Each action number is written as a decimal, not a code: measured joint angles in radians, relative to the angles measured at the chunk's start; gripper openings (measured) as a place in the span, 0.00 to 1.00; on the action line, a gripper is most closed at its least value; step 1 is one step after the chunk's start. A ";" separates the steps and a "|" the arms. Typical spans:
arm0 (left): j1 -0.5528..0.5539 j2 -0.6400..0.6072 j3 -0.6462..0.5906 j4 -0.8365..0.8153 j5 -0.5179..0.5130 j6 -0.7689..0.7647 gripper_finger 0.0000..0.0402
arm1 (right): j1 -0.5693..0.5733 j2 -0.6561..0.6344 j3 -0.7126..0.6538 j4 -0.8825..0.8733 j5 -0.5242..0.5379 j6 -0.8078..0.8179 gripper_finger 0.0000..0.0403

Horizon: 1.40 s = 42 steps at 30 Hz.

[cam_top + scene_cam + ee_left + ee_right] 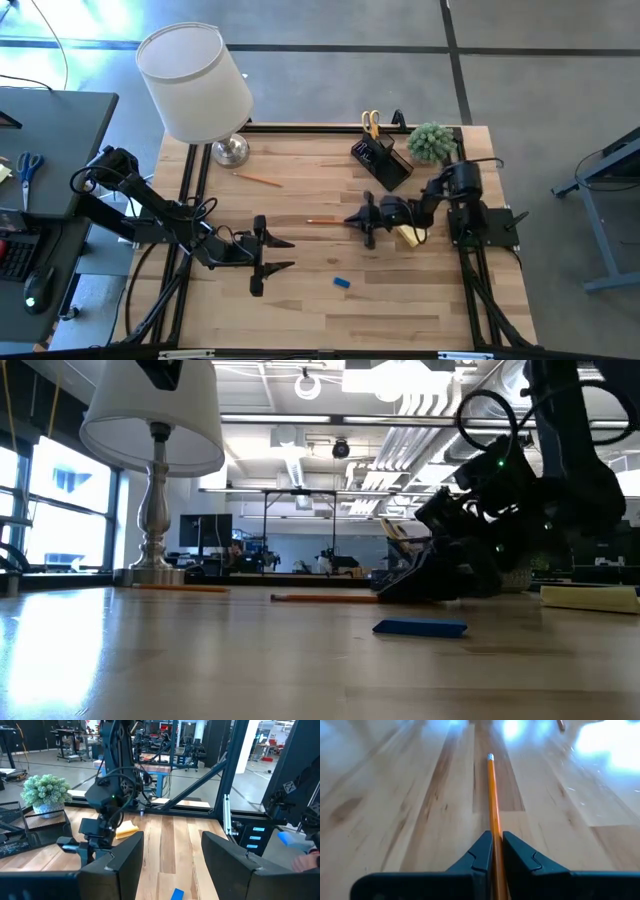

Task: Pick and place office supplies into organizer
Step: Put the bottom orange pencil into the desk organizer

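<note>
Clamping pencil (493, 805) flat on bench (330, 310), right gripper (495, 851) closed on it. Left gripper (285, 254) idle, partly open, holding nothing.

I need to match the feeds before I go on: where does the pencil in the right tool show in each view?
High view: pencil at table centre, leading into the right tool.
Low view: thin orange line on the tabletop, left of the dark tool.
Left wrist view: not visible.
Right wrist view: running up the middle, pinched between the fingers.
Shared landmark: blue eraser, also in the low and left wrist views.
</note>
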<state>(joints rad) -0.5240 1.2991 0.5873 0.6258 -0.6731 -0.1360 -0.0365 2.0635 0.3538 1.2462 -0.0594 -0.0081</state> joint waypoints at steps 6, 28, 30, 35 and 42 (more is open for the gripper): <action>0.000 0.000 0.000 0.000 0.000 0.000 0.47 | 0.005 0.100 0.000 0.161 0.009 0.038 0.09; 0.000 0.000 0.000 -0.002 0.000 0.000 0.47 | 0.008 0.097 -0.023 0.282 -0.062 0.058 0.02; 0.000 0.000 0.000 -0.008 0.000 0.000 0.47 | 0.011 0.065 -0.045 0.293 -0.063 0.061 0.02; 0.000 0.000 0.000 -0.009 0.000 0.000 0.47 | 0.012 -0.101 -0.168 0.307 0.018 0.034 0.02; 0.000 0.000 0.000 -0.007 0.000 0.000 0.47 | 0.068 -0.495 -0.350 0.302 0.162 -0.026 0.02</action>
<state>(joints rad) -0.5240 1.2991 0.5869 0.6193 -0.6731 -0.1356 0.0317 1.5688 0.0040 1.5486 0.1028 -0.0338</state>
